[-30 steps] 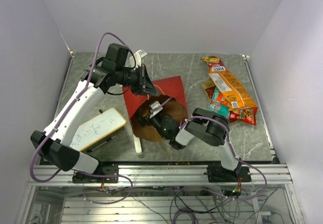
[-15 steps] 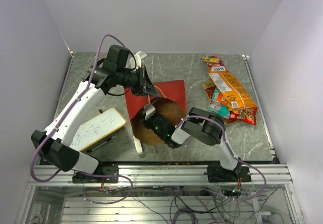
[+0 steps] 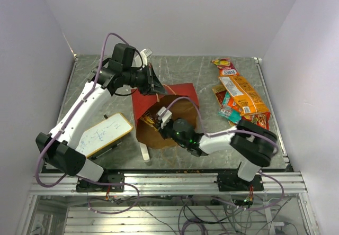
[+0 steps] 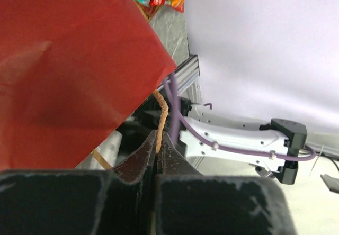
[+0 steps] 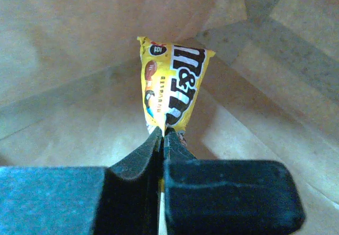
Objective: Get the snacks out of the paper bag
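Bag (image 3: 142,104) lies on its side mid-frame on the worktop (image 3: 212,76) in the top view, mouth toward the lower edge. Left fingers (image 3: 157,89) are at its upper rim, and right fingers (image 3: 152,120) reach into the mouth. Snack pile (image 3: 241,95) sits at the right of frame, well apart from the bag, so most of the job looks done. Whiteboard (image 3: 100,134) is lower left, not involved.

Left wrist view: left fingers (image 4: 157,142) are together, clamped on the handle (image 4: 161,113). Red bag wall fills the upper left. Reads as holding the mouth up.

Right wrist view: right fingers (image 5: 161,139) are pinched on the lower edge of a yellow packet (image 5: 172,84), centre frame, inside the bag against the brown lining (image 5: 63,34). No other packet shows in there, though the corners are partly hidden. Left to do, I'd say: pull this one out, drop it by the pile, then check the bag.
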Tool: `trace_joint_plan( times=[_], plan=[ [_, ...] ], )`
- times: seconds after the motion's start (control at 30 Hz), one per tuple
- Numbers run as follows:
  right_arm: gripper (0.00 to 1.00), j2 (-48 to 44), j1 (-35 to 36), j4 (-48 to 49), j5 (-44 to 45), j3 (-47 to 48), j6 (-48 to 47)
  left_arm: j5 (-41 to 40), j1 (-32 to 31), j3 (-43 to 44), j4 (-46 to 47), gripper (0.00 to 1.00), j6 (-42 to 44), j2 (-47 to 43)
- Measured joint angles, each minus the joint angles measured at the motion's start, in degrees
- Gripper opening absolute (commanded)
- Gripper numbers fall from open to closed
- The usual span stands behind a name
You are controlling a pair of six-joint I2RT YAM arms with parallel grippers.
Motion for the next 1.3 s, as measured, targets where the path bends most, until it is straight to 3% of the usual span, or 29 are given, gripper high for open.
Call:
trace_joint_plan(
  times=[0.23, 0.47, 0.67, 0.77, 0.9, 1.13, 1.3],
  plan=[
    [0.0, -20.09, 0.92, -18.73, -0.63, -4.81, -1.57, 0.11, 1.36, 0.15, 9.2, 0.07, -6.43, 3.3],
    [0.0, -40.57, 0.92, -40.52, 3.93, -1.22, -5.64, 1.36, 0.48, -3.56, 28.92, 0.07, -20.37, 3.69],
    [0.0, -50.84, 0.92, -50.03, 5.51, 3.87, -10.49, 1.31, -3.67, -5.01, 43.19, 0.07, -32.48, 6.05],
    [0.0, -52.5, 0.92, -52.48, 6.36, 6.75, -14.01, 1.62, -4.11, -4.59, 45.92, 0.07, -34.99, 7.5],
    [0.0, -51.41, 0.92, -53.94, 8.26, 11.58, -18.08, 2.64, 1.42, -3.45, 46.99, 0.07, -35.3, 9.53],
    [0.0, -47.52, 0.92, -52.7, 14.56, 21.29, -19.02, 2.8, 14.64, 0.09, 34.84, 0.07, -24.57, 11.58],
    [0.0, -45.81, 0.59, -48.68, 22.16, 25.14, -19.15, 2.84, 16.94, -1.88, 28.87, 0.07, -19.61, 11.37]
  ],
)
